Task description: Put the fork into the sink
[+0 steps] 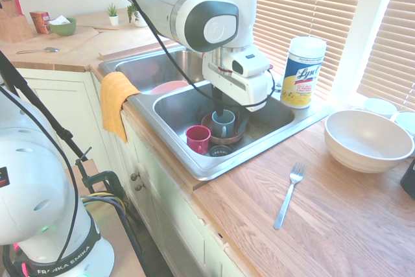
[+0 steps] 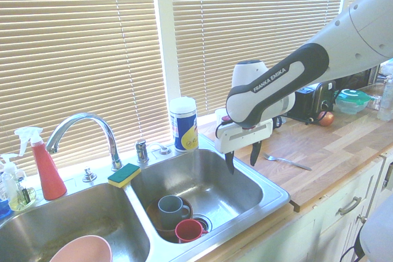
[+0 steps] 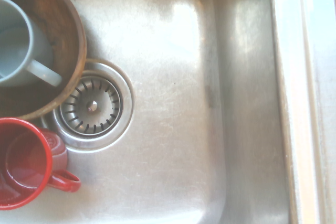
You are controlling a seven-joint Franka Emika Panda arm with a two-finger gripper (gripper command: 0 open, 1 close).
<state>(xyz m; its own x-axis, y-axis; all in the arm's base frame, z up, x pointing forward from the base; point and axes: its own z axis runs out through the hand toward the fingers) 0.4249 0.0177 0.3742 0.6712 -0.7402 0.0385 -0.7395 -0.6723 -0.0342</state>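
I see the desk (image 1: 337, 225), a long wooden surface, carrying a steel sink (image 1: 194, 168) with two basins. My arm reaches over the basin nearer the fork, with the gripper (image 2: 242, 159) pointing straight down above that basin; its two dark fingers (image 2: 229, 162) stand apart with nothing between them, so it is released and empty. A wide white bowl (image 1: 366, 139) sits on the desk to one side of the sink, and a tub of wipes (image 1: 302, 72) stands on the rim by the window. In the basin under the gripper I note a brown bowl (image 3: 65, 30) holding a grey-blue mug (image 3: 21, 45), with a red mug (image 3: 23, 163) just beside it; both sit at the edge of the drain strainer (image 3: 93, 106). An orange cloth (image 1: 115, 103) hangs over the sink's front edge. The fork (image 1: 288, 195) lies flat on the desk, outside the sink, between the sink and the white bowl, well apart from the gripper.
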